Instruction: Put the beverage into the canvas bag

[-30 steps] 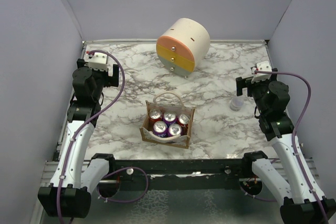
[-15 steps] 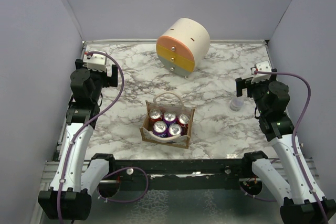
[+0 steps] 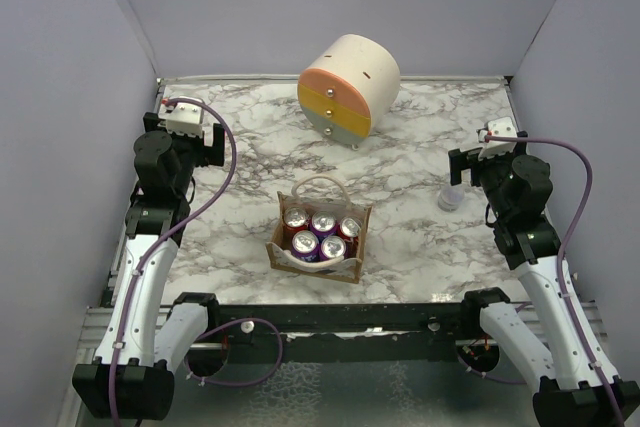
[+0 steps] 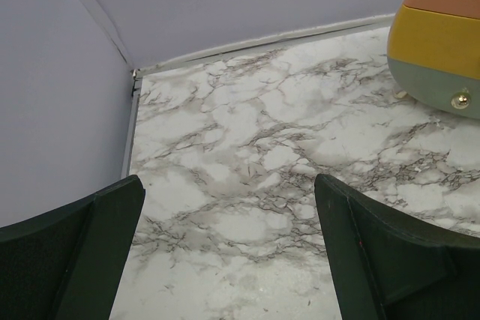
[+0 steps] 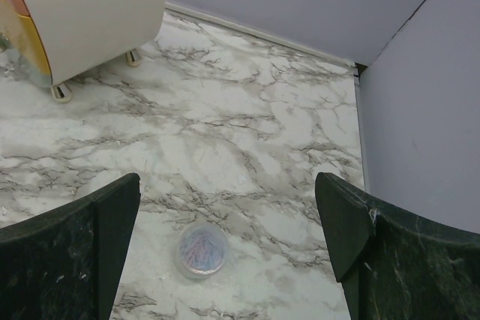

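Starting from the near edge, the two arms rise from their bases, one at each side of the marble table (image 3: 420, 247). A little farther in, close to the middle of the table, stands the canvas bag (image 3: 315, 267), upright and with its mouth open to the top. Inside it stand five drink cans (image 3: 333, 247), close together and with their silver tops up: two purple ones in the nearer row and a purple one between two reddish ones in the row behind. One pale loop handle (image 3: 322, 182) stands up over the far side of the bag. Neither arm touches the bag; both are folded back, well apart from it.

The left gripper (image 4: 229, 185) is at the left side of the table, and its two dark fingers (image 4: 90, 245) are spread wide with nothing between them (only bare marble shows in the gap). The right gripper (image 5: 227, 181) is at the right side, also released and empty, its fingers just as wide apart. On the table under the right gripper lies a small round clear container (image 5: 201, 249) with something of mixed colours inside; what it holds is too small to tell. In the top view it sits just beside the right arm, on its inner side.

Farther back, near the far edge and a little right of the middle, stands the round cabinet (image 3: 348, 85) on small metal feet. Its body is cream, and its drawer fronts are orange, yellow and grey-green, with small knobs. Plain pale walls (image 3: 300, 7) close the table at the left, the right and the far side.
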